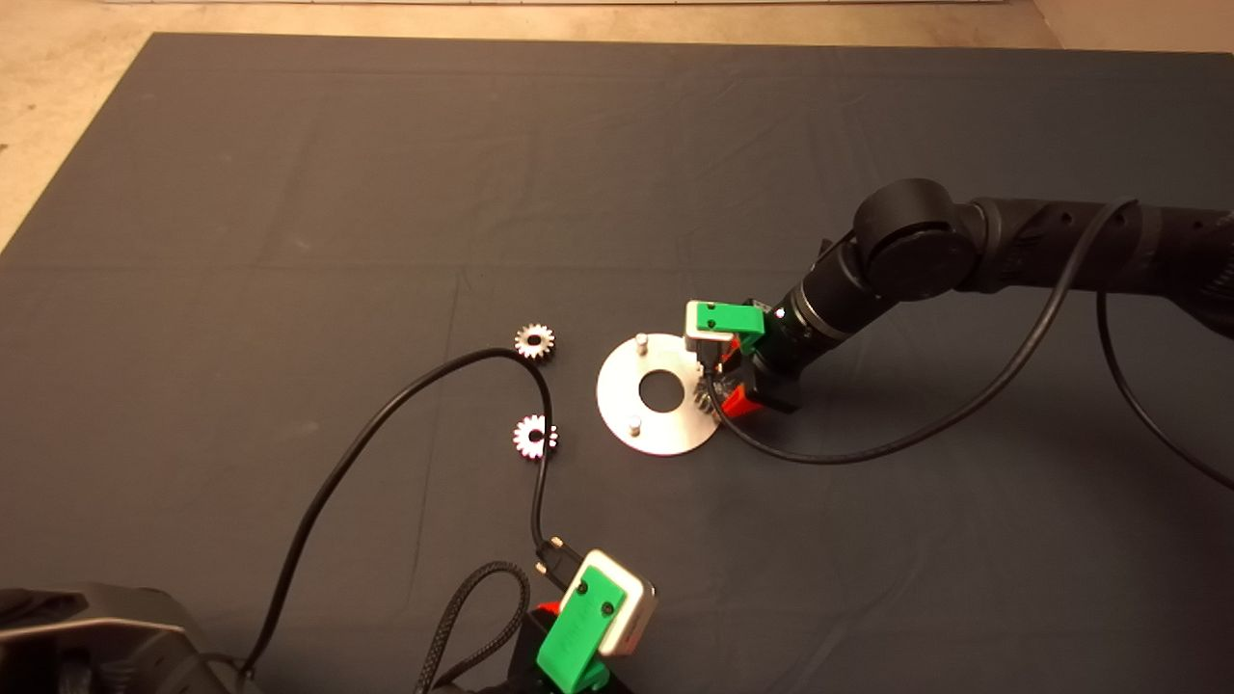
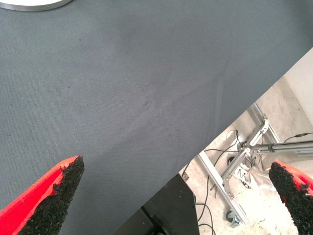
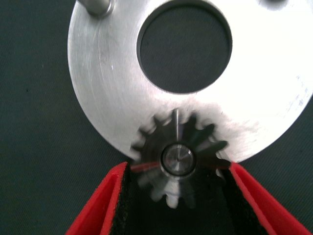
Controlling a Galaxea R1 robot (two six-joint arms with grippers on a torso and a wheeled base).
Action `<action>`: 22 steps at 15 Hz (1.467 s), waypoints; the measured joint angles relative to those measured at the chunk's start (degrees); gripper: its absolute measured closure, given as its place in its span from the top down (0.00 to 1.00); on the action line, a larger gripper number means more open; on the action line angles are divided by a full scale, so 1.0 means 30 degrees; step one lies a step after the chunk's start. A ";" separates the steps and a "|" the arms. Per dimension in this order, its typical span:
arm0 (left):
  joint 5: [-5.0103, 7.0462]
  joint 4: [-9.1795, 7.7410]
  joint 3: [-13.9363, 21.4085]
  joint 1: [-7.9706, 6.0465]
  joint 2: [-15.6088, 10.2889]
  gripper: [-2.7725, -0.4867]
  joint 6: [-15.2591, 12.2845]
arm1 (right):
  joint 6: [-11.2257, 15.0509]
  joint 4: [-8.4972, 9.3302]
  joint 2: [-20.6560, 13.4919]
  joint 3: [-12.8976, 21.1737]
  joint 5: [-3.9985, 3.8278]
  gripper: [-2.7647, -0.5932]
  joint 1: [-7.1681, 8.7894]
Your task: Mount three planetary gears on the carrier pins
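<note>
The silver disc (image 1: 627,400) lies mid-mat with two bare carrier pins (image 1: 640,339) (image 1: 633,424) standing on it. My right gripper (image 1: 711,387) is at the disc's right edge, opening around one planetary gear (image 1: 703,393). In the right wrist view this gear (image 3: 195,139) sits between the red fingers (image 3: 105,205), and the third pin (image 3: 178,159) shows through its centre hole, over the disc (image 3: 107,88). Two more planetary gears (image 1: 534,341) (image 1: 529,436) lie on the mat left of the disc. My left gripper (image 1: 588,627) is parked at the lower edge, open (image 2: 177,169).
A black cable (image 1: 386,414) loops from the lower left past both loose gears and crosses the edge of the nearer one. The right arm's cable (image 1: 868,448) loops over the mat right of the disc. The left wrist view shows the mat's edge and a metal frame (image 2: 244,152) on the floor.
</note>
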 joint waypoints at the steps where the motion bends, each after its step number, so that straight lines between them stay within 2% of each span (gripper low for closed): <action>1: -0.0008 0.0000 0.0000 0.0000 0.0000 0.99 0.0003 | 0.0008 0.0002 0.0000 -0.0028 -0.0081 0.35 0.0008; 2: -0.0008 0.0000 0.0000 0.0000 0.0000 0.99 0.0000 | 0.0011 0.0004 0.0000 -0.0081 -0.0154 0.40 -0.0008; 7: -0.0008 0.0000 0.0000 0.0000 0.0000 0.99 0.0001 | 0.0033 0.0127 0.0000 -0.0180 -0.0163 0.40 0.0008; 10: -0.0008 -0.0001 0.0000 0.0000 0.0000 0.99 0.0000 | 0.0040 0.1045 0.0000 -0.0305 -0.0154 0.42 0.0167; 12: -0.0008 0.0000 0.0000 -0.0008 0.0000 0.99 0.0000 | 0.0045 0.1919 -0.0022 -0.0394 -0.0256 0.47 0.0445; 13: -0.0008 -0.0008 0.0000 -0.0086 0.0000 0.99 0.0000 | 0.0045 0.2494 -0.0071 -0.0406 -0.0358 0.47 0.0780; 14: 0.0000 -0.0004 0.0000 -0.0255 0.0000 0.99 0.0000 | 0.0053 0.3074 -0.0134 -0.0414 -0.0475 0.53 0.1228; 15: -0.0008 -0.0008 0.0000 -0.0423 -0.0008 0.99 0.0000 | 0.0053 0.3469 -0.0163 -0.0414 -0.0645 0.54 0.1648; 16: -0.0016 -0.0001 0.0000 -0.0553 -0.0016 0.99 -0.0007 | 0.0053 0.3882 -0.0228 -0.0414 -0.1053 0.54 0.1986; 17: -0.0016 0.0000 0.0000 -0.0588 -0.0083 0.99 0.0000 | 0.0061 0.4169 -0.0411 -0.0366 -0.1634 0.58 0.2251; 18: -0.0008 -0.0016 0.0000 -0.0585 -0.0158 0.99 -0.0008 | 0.0061 0.4294 -0.0837 -0.0201 -0.2043 0.59 0.2477; 19: -0.0008 -0.0010 0.0000 -0.0622 -0.0211 0.99 0.0000 | 0.0061 0.4336 -0.1442 0.0054 -0.2416 0.59 0.2722; 21: -0.0016 -0.0024 0.0000 -0.0996 -0.0437 0.99 0.0000 | 0.0142 0.4372 -0.3149 0.0808 -0.3515 0.65 0.3104; 22: -0.0008 -0.0008 0.0000 -0.1242 -0.0623 0.99 0.0000 | 0.0207 0.4372 -0.3915 0.1424 -0.3904 0.67 0.3109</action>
